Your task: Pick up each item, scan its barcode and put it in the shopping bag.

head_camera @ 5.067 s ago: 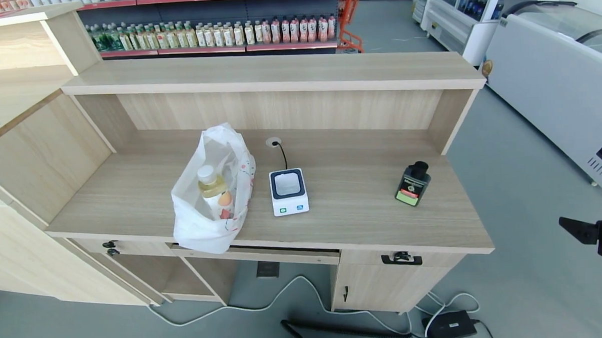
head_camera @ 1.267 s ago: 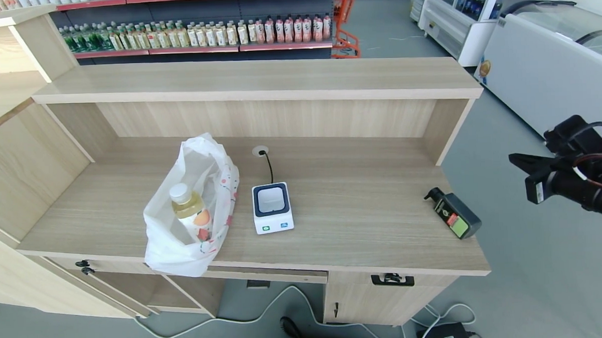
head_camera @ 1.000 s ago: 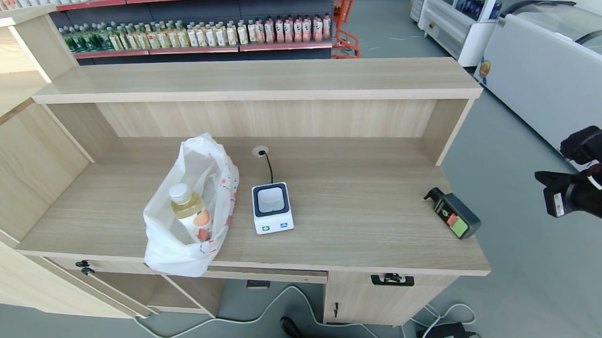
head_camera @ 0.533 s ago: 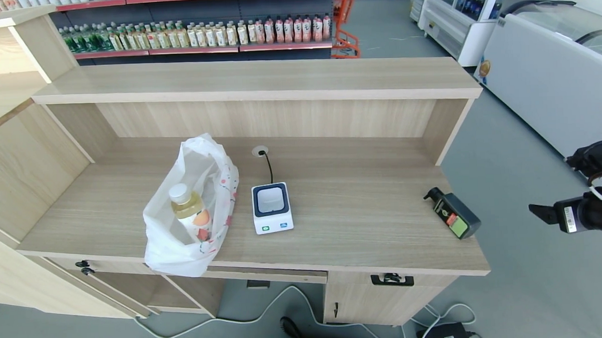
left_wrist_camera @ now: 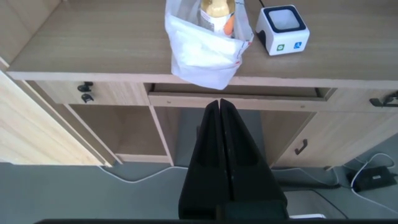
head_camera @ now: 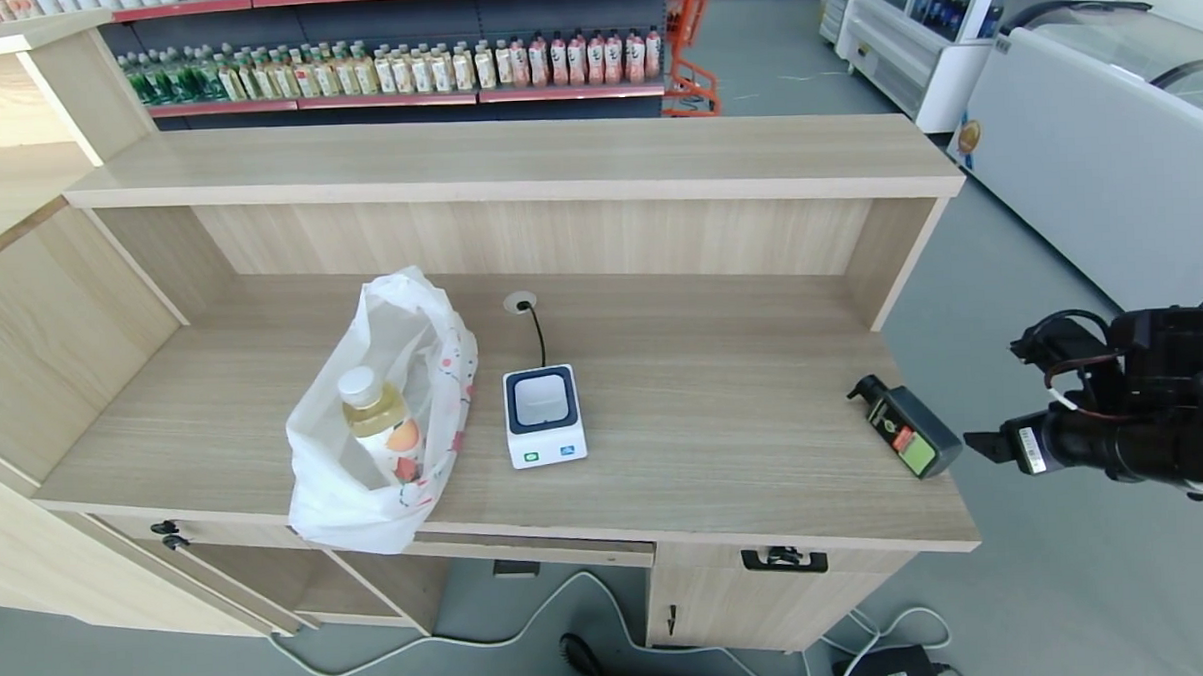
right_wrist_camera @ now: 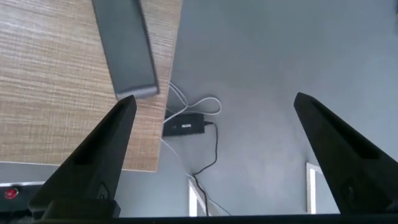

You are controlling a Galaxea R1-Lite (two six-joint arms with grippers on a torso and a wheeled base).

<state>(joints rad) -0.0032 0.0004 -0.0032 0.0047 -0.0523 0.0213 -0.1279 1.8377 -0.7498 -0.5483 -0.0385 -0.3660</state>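
1 item bagged: the drink bottle [head_camera: 374, 411] stands upright inside the shopping bag [head_camera: 367, 496], which sits just left of the scanner [head_camera: 542, 415].
1 item left: the dark bottle [head_camera: 910, 437] lies on its side on the counter [head_camera: 713, 374], well to the right of the scanner and near the counter's right end (its cap end is the end nearer the scanner).
Right gripper [head_camera: 980, 443]: it hangs past the counter's end, farther from the scanner than the dark bottle. It is just beside that bottle but not touching it. Its fingers [right_wrist_camera: 99, 155] are spread wide with nothing between them.
Left gripper [left_wrist_camera: 220, 106]: it is fairly high in front of the counter, on the bag's side of the scanner. Its fingers are pressed together and carry nothing.
Progress: about half, judging by the 2 items on show. The drink bottle looks finished.
Remaining: the dark bottle has yet to be grasped, passed over the scanner and dropped into the bag.
Step in hand: probably lining up the right gripper on the dark bottle.
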